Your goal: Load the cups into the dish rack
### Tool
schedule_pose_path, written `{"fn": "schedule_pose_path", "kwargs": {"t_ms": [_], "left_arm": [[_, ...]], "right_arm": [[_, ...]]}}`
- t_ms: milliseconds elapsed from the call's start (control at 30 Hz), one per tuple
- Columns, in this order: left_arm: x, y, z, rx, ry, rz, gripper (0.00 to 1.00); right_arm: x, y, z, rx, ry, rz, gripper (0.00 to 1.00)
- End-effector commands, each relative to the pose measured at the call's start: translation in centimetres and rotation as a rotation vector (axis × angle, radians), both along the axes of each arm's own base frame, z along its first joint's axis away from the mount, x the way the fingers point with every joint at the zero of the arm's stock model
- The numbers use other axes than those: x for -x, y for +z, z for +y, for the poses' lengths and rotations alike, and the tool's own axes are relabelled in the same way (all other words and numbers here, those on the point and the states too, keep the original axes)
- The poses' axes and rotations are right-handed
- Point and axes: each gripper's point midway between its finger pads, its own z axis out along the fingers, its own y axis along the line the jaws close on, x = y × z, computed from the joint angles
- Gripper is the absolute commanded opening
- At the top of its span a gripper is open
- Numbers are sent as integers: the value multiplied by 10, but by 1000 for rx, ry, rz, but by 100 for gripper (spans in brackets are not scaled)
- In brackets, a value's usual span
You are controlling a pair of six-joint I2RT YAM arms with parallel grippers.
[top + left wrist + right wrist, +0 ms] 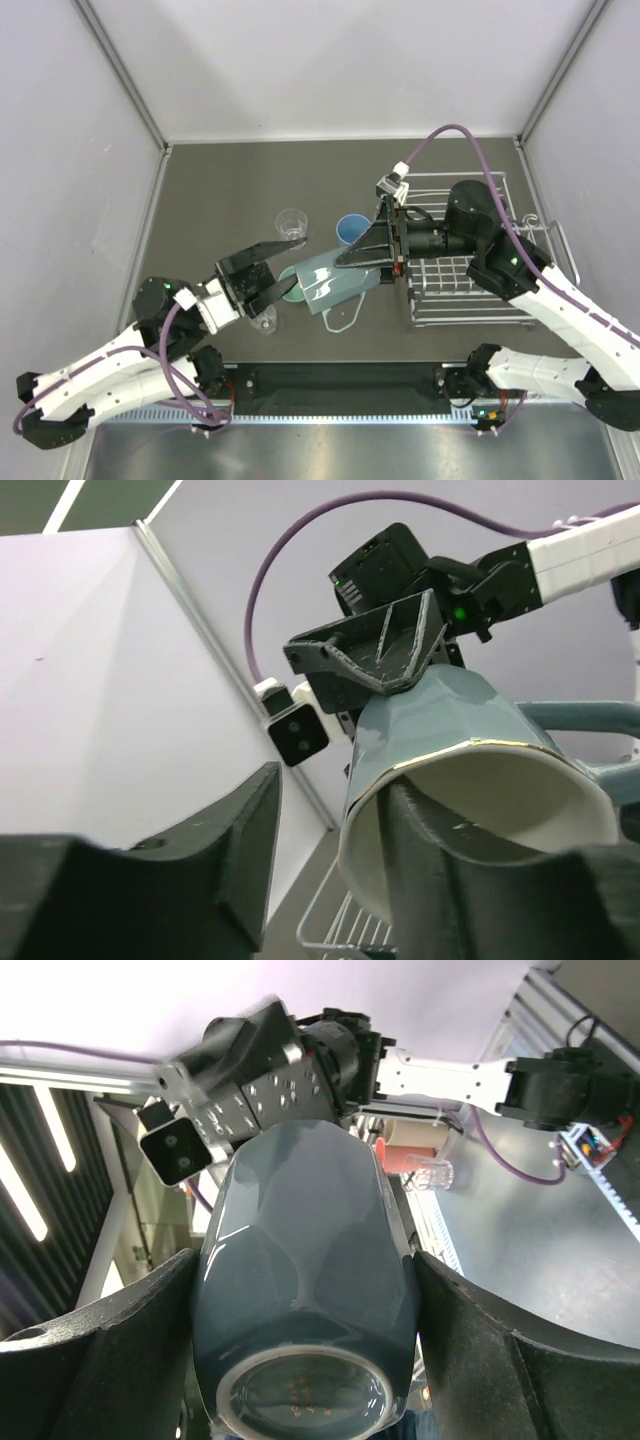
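Note:
The teal-green mug (325, 285) hangs on its side above the table, between both arms and left of the dish rack (470, 180). My right gripper (360, 268) is shut on the mug's base end, with a finger pressed against each side of the mug (300, 1250). My left gripper (290, 275) is open at the mug's mouth. One finger (440, 880) reaches inside the rim and the other (235, 830) stands clear of the outer wall. On the table are a blue tumbler (350, 230), a clear tumbler (291, 225) and a smaller clear one (265, 320).
The silver wire rack's corner (340, 920) shows below the mug in the left wrist view. A purple cable (450, 135) arcs over the rack's far side. Grey walls close in the table on the left, right and back.

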Motion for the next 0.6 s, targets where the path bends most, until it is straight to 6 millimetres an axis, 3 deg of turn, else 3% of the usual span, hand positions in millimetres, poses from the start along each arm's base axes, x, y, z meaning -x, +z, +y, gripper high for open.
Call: {"fn": "schedule_pose_path", "kwargs": {"t_ms": [0, 67, 100, 200, 300, 433, 500, 567], "left_arm": [[4, 28, 34, 146, 49, -3, 58], [0, 17, 37, 137, 65, 31, 67], [0, 18, 46, 159, 82, 40, 98], [-3, 9, 57, 161, 118, 77, 99], [-15, 4, 75, 209, 188, 165, 99], [-47, -9, 99, 293, 335, 381, 99], [-57, -24, 94, 269, 353, 498, 99], [-64, -30, 94, 264, 378, 574, 99]], "right_arm": [[-2, 16, -14, -49, -42, -96, 0], [-12, 15, -20, -36, -77, -108, 0], [-18, 11, -24, -21, -102, -114, 0], [-29, 0, -31, 41, -136, -133, 0], [-54, -3, -45, 132, -234, -182, 0], [-89, -5, -59, 210, -334, -220, 0], [-115, -4, -68, 260, -405, -255, 0], [-131, -15, -78, 348, -442, -269, 0]]}}
